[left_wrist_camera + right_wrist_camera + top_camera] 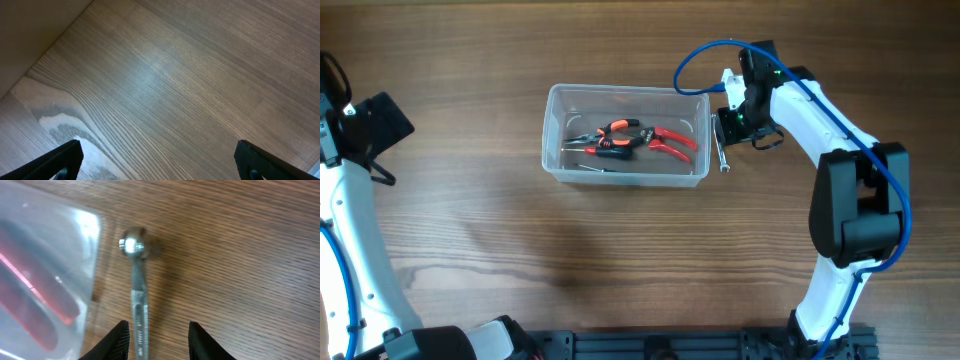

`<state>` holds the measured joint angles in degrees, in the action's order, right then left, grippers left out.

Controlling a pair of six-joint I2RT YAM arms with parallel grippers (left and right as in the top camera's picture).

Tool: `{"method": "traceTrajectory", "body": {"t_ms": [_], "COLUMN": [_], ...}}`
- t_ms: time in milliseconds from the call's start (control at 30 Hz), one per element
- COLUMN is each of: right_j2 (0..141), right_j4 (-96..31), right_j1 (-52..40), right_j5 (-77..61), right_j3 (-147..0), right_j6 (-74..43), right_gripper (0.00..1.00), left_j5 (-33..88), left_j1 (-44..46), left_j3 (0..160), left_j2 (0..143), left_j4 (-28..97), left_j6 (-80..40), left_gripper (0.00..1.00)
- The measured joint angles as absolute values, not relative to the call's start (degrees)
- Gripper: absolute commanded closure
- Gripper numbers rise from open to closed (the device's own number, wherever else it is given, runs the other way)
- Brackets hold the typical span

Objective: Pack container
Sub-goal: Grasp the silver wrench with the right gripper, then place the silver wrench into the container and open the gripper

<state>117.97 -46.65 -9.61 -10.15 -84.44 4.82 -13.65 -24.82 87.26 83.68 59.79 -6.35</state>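
The clear plastic container sits at the table's middle back and holds red-handled pliers, orange-and-black pliers and a thin tool. A silver metal wrench lies on the wood just off the container's right wall. My right gripper hovers over it. In the right wrist view the wrench lies between the open fingers, close to the left one, with the container's corner at the left. My left gripper is open and empty over bare wood at the far left.
The table's left edge shows in the left wrist view. The left arm stands at the left edge. The right arm's blue cable loops above the container's right end.
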Motion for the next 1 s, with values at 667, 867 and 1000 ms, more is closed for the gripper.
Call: {"method": "traceTrajectory", "body": {"t_ms": [667,867,1000], "right_j2": [122.1,122.0,115.8], "right_j4": [-42.2,-46.6,-51.7], "right_j1": [-10.8,-10.9,-11.1], "right_j5": [-11.7,-11.0,-8.3], "right_j3": [-84.8,-85.5,-85.7], "right_j6": [0.6,-0.4,-1.4], "right_gripper": [0.96,0.96,0.96], "left_j5": [-13.6,-13.6,-13.6], "left_j1": [-24.8,-24.8,-24.8], "left_j3": [87.3,87.3,87.3], "left_j2": [83.7,83.7,83.7], "left_j4": [59.8,59.8,59.8], "left_j6": [-6.3,-6.3,-6.3], "left_gripper": [0.0,0.0,0.0]}}
